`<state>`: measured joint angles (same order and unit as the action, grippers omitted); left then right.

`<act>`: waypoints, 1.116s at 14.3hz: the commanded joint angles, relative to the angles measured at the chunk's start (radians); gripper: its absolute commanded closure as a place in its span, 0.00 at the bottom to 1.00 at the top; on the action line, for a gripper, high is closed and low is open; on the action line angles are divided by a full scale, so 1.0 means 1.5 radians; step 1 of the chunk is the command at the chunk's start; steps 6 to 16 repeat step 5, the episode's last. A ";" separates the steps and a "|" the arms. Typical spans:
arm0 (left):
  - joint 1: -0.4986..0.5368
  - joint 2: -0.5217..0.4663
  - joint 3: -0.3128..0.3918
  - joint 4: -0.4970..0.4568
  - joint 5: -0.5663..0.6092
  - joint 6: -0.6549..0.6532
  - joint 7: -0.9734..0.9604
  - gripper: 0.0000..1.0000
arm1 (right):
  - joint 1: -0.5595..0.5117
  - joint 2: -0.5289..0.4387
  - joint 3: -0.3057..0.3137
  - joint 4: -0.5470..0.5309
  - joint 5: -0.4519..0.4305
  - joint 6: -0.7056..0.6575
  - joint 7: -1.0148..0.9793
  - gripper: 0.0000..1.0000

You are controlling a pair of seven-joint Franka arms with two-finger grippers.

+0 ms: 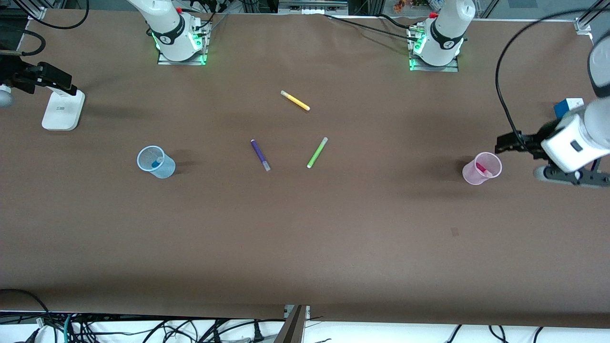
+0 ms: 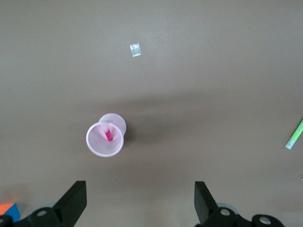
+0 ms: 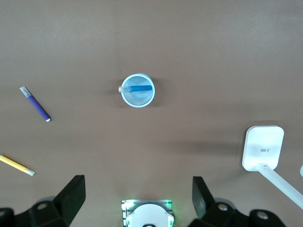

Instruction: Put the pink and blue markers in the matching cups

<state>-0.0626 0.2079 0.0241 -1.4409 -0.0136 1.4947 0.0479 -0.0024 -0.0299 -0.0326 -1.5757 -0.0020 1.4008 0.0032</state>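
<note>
Pink marker [image 1: 483, 168] lay in pink cup [image 1: 481, 169], blue marker [image 1: 156, 163] in blue cup [image 1: 155, 162]. Left pincer [image 2: 138, 201] and right pincer [image 3: 138, 194] hung open, high over tabletop [image 1: 305, 228]. Could have toppled a light cup with one careless sweep.

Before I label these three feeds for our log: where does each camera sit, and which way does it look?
Front view: high across the table, facing both arm bases; the left claw hangs by the pink cup.
Left wrist view: on the left arm, looking down at the pink cup holding the pink marker; its own open claw shows.
Right wrist view: on the right arm, looking down at the blue cup holding the blue marker; open right claw shows.
Shared: front and right wrist views both show the purple marker.
</note>
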 commanded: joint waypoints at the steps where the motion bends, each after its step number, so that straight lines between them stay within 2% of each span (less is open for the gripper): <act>1: 0.062 -0.129 -0.032 -0.136 0.024 0.063 -0.012 0.00 | -0.002 0.007 -0.004 0.019 -0.006 -0.017 -0.011 0.00; 2: 0.071 -0.150 -0.032 -0.154 0.024 0.075 -0.009 0.00 | -0.002 0.007 -0.004 0.019 -0.007 -0.017 -0.011 0.00; 16: 0.075 -0.152 -0.032 -0.154 0.026 0.073 -0.010 0.00 | -0.002 0.007 -0.004 0.019 -0.007 -0.014 -0.011 0.00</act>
